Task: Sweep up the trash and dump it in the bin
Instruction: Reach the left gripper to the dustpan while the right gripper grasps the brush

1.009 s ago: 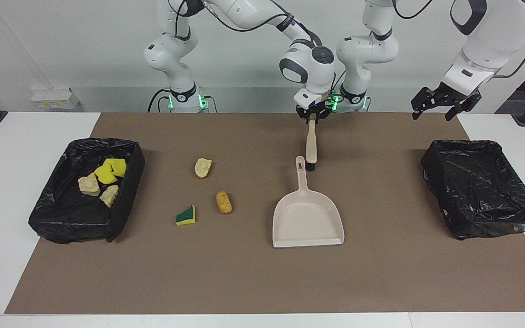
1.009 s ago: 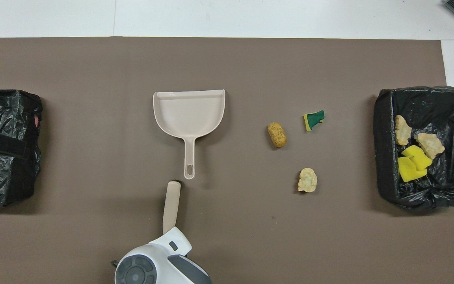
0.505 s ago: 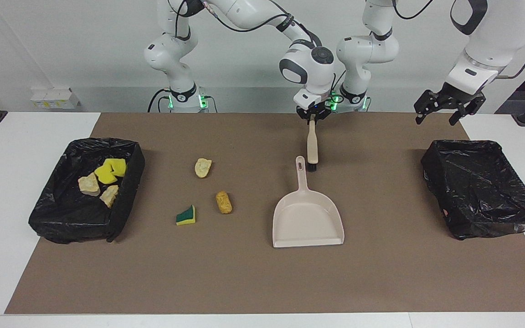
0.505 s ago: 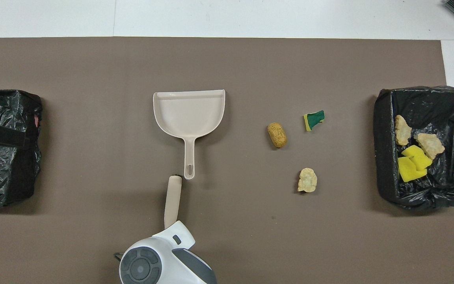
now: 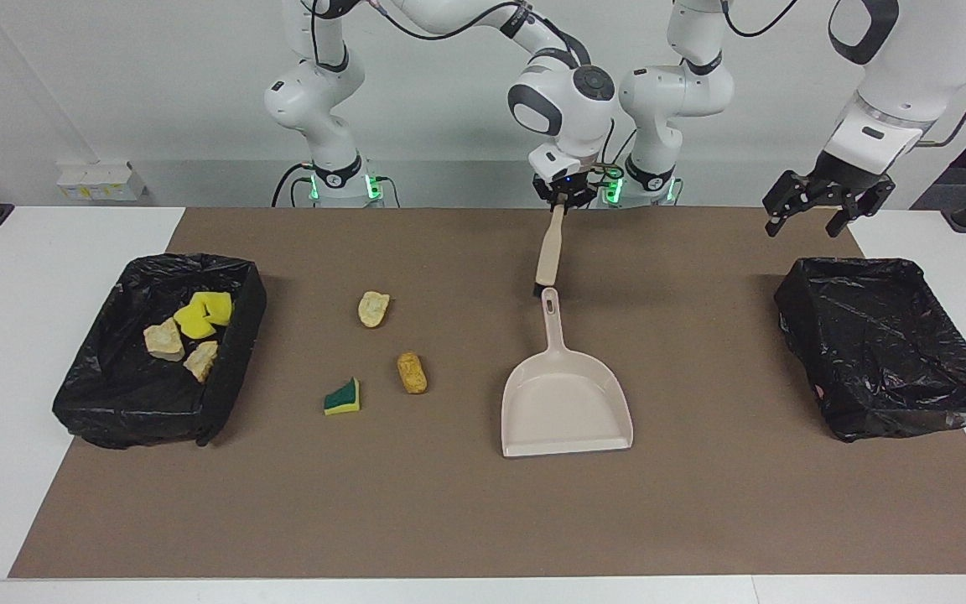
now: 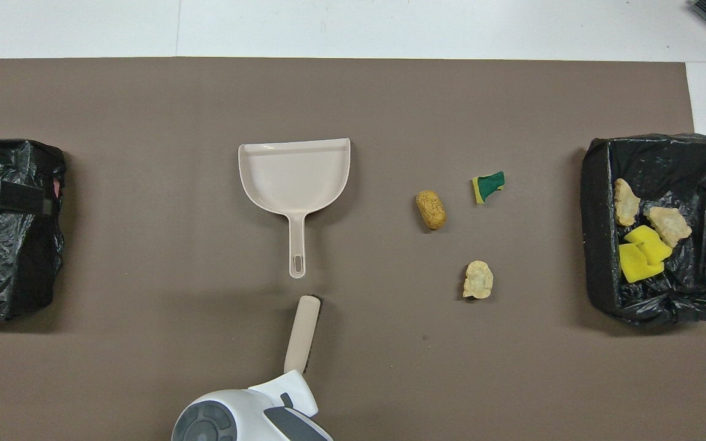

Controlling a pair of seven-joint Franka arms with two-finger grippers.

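Trash — three scraps lie loose on the brown mat (image 5: pixel 701 520): a pale crusty bread piece (image 5: pixel 373 309), a golden oval roll (image 5: pixel 411 372) and a green-and-yellow sponge wedge (image 5: pixel 341 397). Facing view: four more, two yellow sponge chunks (image 5: pixel 203 314) and two tan bread pieces (image 5: pixel 164 341), sit in the crinkled black-lined bin (image 5: pixel 231 369) at the right arm's end. The right gripper (image 5: pixel 561 200) is clamped on the beige brush (image 5: pixel 549 252), which slants down above the handle tip of the smooth beige dustpan (image 5: pixel 567 403). The left gripper (image 5: pixel 823 205), fingers apart, hangs over the second bin (image 5: pixel 885 352).

Overhead view: the dustpan's (image 6: pixel 295 177) flat lip faces away from the robots, with the roll (image 6: pixel 431 209), wedge (image 6: pixel 488 186) and bread piece (image 6: pixel 478 280) beside it — only the right arm's wrist shows.
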